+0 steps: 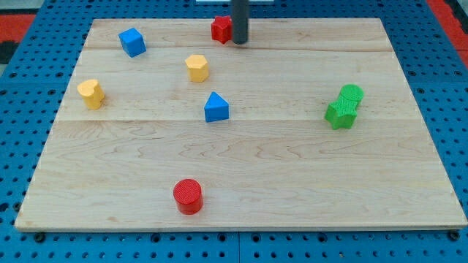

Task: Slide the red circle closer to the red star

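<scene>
The red circle (188,196) stands near the view's bottom, left of centre, on the wooden board (292,175). The red star (221,29) lies at the view's top centre, partly behind the rod. My tip (240,42) rests on the board just right of the red star, touching or nearly touching it. The tip is far from the red circle, which lies most of the board's depth below it.
A blue cube (132,42) lies at the top left. A yellow hexagon (197,67) and a blue triangle (216,107) lie between star and circle. A yellow heart (91,93) is at the left. A green star (341,114) touches a green cylinder (351,94) at the right.
</scene>
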